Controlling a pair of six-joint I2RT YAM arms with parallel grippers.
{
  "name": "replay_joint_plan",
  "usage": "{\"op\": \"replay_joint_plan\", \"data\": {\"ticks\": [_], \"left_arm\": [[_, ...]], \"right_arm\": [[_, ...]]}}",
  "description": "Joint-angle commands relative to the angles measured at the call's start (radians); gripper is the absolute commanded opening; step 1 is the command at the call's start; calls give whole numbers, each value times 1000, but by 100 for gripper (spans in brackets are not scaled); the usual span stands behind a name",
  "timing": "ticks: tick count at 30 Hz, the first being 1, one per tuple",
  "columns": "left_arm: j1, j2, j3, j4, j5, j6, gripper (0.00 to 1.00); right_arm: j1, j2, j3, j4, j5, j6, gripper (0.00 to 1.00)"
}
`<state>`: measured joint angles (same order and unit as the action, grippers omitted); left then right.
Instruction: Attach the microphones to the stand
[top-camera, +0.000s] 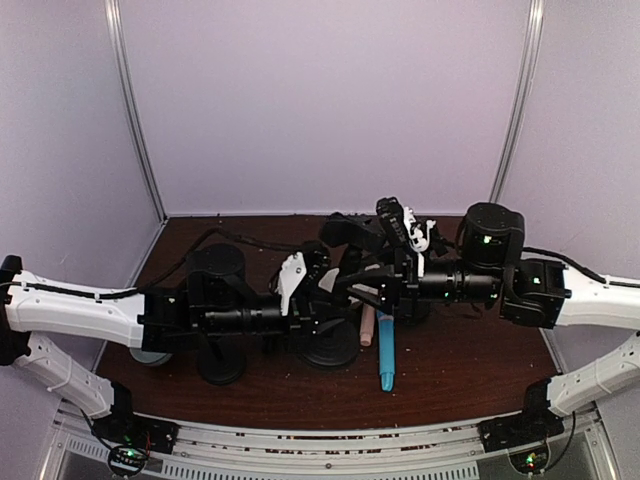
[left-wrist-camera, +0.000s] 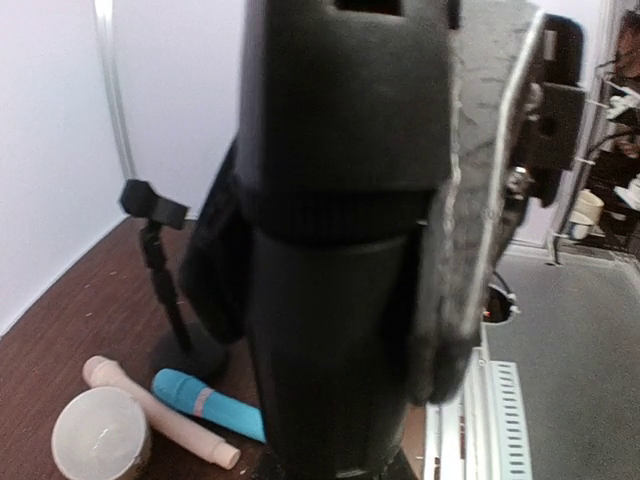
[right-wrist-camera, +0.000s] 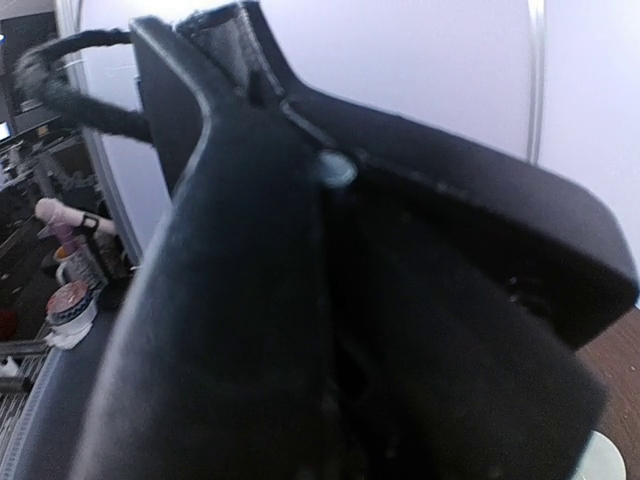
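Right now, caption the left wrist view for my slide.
Jaws shut on black mic stand; behind, a stand, with cream mic and blue mic lying beside a bowl on the table.

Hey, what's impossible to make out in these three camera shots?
Top view: the arms cover most of the stand.
Left wrist: the black stand in the left gripper blocks the middle; its ends are cut off.
Right wrist: blurred black parts fill the frame; the right gripper's hold is unclear.

On the worktop (top-camera: 460, 375), the left microphone (top-camera: 367, 326) lies just beside the right microphone (top-camera: 386, 362), both right of a stand base (top-camera: 330, 348).
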<state>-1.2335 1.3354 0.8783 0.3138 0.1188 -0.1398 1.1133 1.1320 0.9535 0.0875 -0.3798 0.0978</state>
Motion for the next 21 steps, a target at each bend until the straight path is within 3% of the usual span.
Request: {"op": "replay_joint_plan", "data": {"ticks": [1,7,10,12,17,21], "left_arm": [[19,-37,68,112,354,-12,0],[23,-35,51,174,419,-52,0],[23,-48,38,210,392,-64,0],[23,-55,29,219,358,-61,0],[23,-58,6,233,275,-66,0],[23,-55,-13,221,152,-84,0]], "right_arm": [[-44,-41,21,-76,-359,-148,0],[-173,-65,13,-141,-400,-158,1],[-197,-80,1,-157,-283,-141,37],[-199,-93,-12,-172,-155,-124,48],[-204,-138,-72,-140,-77,-61,52],[-192,-161,-122,-56,-168,8,57]]}}
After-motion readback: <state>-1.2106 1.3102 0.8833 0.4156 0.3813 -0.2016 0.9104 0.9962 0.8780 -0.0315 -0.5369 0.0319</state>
